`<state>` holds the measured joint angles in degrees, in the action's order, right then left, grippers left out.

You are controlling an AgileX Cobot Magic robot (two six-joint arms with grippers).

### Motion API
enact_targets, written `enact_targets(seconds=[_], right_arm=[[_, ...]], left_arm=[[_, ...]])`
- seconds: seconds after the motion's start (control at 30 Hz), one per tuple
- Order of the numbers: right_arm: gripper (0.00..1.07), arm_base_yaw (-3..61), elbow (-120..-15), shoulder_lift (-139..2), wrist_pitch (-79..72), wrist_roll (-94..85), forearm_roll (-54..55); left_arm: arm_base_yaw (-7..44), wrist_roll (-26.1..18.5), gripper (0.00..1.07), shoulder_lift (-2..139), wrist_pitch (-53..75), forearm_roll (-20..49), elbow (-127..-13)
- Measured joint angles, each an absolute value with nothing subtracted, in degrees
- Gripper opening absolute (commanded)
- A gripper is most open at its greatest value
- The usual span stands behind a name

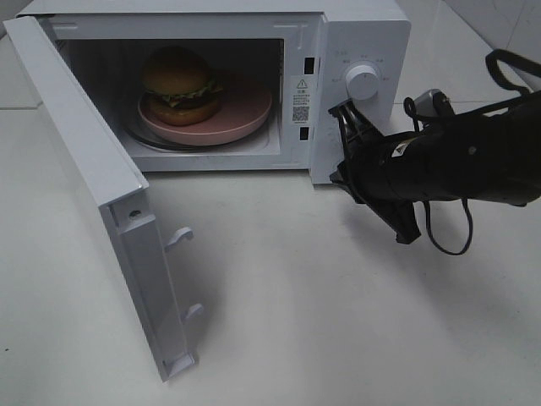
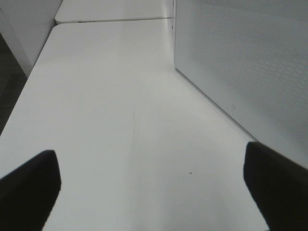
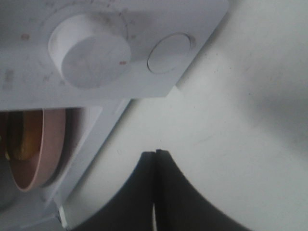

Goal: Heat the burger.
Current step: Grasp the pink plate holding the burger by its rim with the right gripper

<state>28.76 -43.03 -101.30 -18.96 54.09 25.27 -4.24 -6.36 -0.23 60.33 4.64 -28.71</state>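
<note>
- Inside the microwave (image 1: pixel 363 34), the burger (image 1: pixel 180 85) sits on a round pink plate (image 1: pixel 245 114), toward the plate's left side in the high view.
- It looks intact and upright. I see a glossy golden-brown bun on top, a green lettuce frill, a bit of yellow cheese and a dark patty beneath.
- Loading looks done to me, with burger and plate fully inside the cavity.
- The door (image 1: pixel 93 178) stands swung wide open on the left, so I judge that heating can't have started.
- By my reckoning, what's left is shutting that door and then turning the timer dial (image 1: pixel 363 82).
- My right end effector (image 3: pixel 156 153) has its fingers pressed together and is pinching nothing.
- It hangs just in front of the control panel, below the dial and near the round button (image 3: pixel 169 52). I can't tell whether it touches the panel.
- My left end effector (image 2: pixel 151 192) is spread wide and empty, high over the bare desk (image 2: pixel 120 96).
- The open door's perforated outer face runs just beside it. It's out of the high view.
</note>
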Motion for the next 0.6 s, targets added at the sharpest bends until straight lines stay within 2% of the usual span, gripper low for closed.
enact_targets(seconds=[0.27,0.6], right_arm=[[0.01,28.8,-43.0,-94.8,-2.9,44.8,14.9],[0.04,28.8,-43.0,-89.5,12.4,27.3,13.9]], left_arm=[[-4.2,-6.4,0.98,-0.2,60.3,4.6,-28.7],[-4.2,-6.4,0.98,-0.2,60.3,4.6,-28.7]])
